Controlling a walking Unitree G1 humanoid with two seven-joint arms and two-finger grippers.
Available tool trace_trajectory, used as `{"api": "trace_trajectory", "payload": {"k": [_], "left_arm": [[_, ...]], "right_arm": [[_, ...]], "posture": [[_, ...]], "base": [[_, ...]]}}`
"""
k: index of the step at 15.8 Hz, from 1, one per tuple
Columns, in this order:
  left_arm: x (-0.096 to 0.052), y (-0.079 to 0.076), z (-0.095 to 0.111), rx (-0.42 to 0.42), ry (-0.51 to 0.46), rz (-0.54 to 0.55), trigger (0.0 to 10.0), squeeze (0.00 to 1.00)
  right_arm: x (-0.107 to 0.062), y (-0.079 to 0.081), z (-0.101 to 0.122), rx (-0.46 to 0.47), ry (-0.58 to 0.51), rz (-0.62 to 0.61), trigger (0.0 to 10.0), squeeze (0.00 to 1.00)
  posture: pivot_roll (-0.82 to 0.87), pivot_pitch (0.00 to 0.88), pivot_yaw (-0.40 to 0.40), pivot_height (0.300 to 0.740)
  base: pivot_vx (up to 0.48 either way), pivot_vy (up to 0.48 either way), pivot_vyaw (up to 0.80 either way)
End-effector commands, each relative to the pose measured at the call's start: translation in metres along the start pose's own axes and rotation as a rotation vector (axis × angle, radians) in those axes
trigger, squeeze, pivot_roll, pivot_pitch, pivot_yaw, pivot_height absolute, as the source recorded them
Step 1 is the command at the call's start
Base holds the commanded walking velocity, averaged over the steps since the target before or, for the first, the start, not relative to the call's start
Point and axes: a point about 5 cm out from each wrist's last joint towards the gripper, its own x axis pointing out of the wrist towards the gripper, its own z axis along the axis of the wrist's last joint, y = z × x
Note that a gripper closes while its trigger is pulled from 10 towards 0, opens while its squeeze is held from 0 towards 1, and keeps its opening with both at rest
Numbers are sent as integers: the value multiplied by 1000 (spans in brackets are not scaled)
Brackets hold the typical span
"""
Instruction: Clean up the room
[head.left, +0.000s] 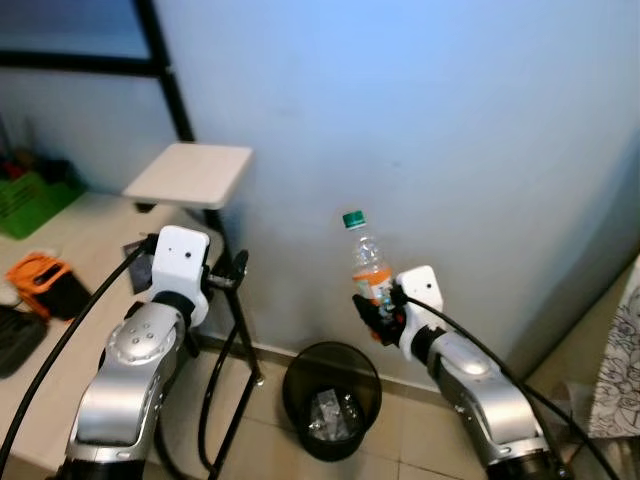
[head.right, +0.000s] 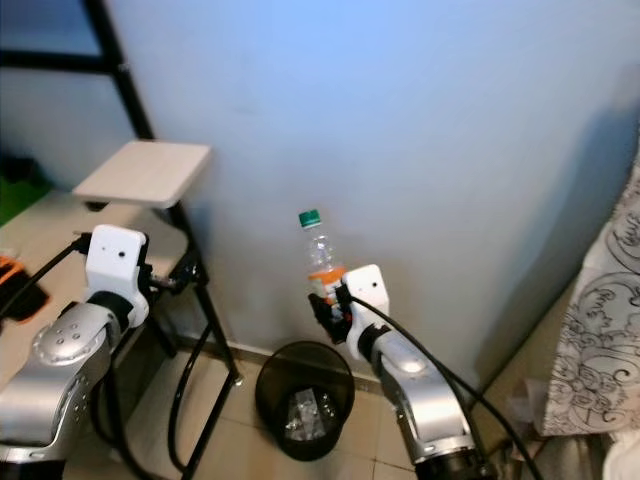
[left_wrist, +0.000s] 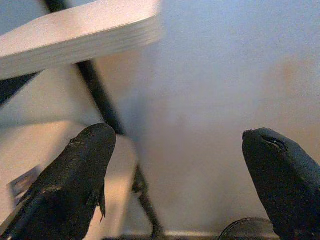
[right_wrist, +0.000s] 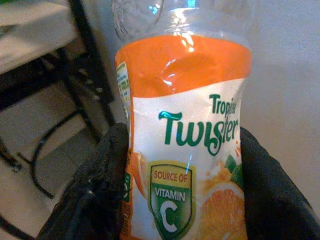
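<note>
Right gripper (head.left: 378, 312) clamps an upright plastic bottle (head.left: 367, 260), green-capped and orange-labelled "Tropicana Twister", with both black fingers (right_wrist: 102, 185) pressed against the label, held above and slightly right of a black waste bin (head.left: 332, 398) that stands on the tiled floor with crumpled waste inside. Left gripper (left_wrist: 180, 180) is raised with its fingers spread wide and gripping nothing, near a black metal frame (head.left: 236, 330). Beyond, a pale wooden shelf (head.left: 190, 174) sits on that frame against the blue wall (head.left: 420, 110).
</note>
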Motion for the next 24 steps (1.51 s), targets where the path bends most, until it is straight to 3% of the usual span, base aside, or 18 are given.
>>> {"api": "trace_trajectory", "payload": {"k": [1,7,10,12,14,16,17,19,21,24], "left_arm": [[0,-2,2,11,-4,-8,10000,0],[2,-5,1,9,3,-23,10000,0],[0,-10,-4,14,30,-92,10000,0],[-10,-17,-13,44,61,-192,10000,0],[-14,-21,-19,88,81,-318,10000,0],[-15,-27,-25,140,107,-467,10000,0],[-19,-32,-34,180,164,-654,10000,0],[-22,-34,-37,200,200,-741,10000,0],[-30,-34,-43,295,306,-942,10000,0],[-31,-25,-45,340,370,-1009,10000,0]], "right_arm": [[-1,-5,5,-11,-18,-19,10000,0],[0,-8,6,-19,-13,-19,10000,0],[-1,-9,4,-48,9,-10,10000,0],[-5,-10,-8,-82,85,-3,10000,0],[-1,-4,-25,-117,185,84,10000,0],[6,0,-44,-225,297,160,10000,0],[18,2,-59,-274,383,192,10000,0],[24,2,-65,-296,422,179,10000,0],[39,-1,-72,-301,501,52,10000,0],[45,3,-72,-263,516,42,10000,0]], "posture": [[-16,0,58,740],[-19,0,61,740],[-22,0,61,740],[-24,0,54,740],[-23,0,45,740],[-19,0,39,740],[-21,0,38,740],[-23,0,35,740],[-14,0,29,740],[-8,0,24,740]], "base": [[292,0,0],[291,0,0],[95,0,0],[0,0,0],[0,0,0],[0,0,0],[0,0,0],[0,0,0],[0,0,0],[0,0,0]]}}
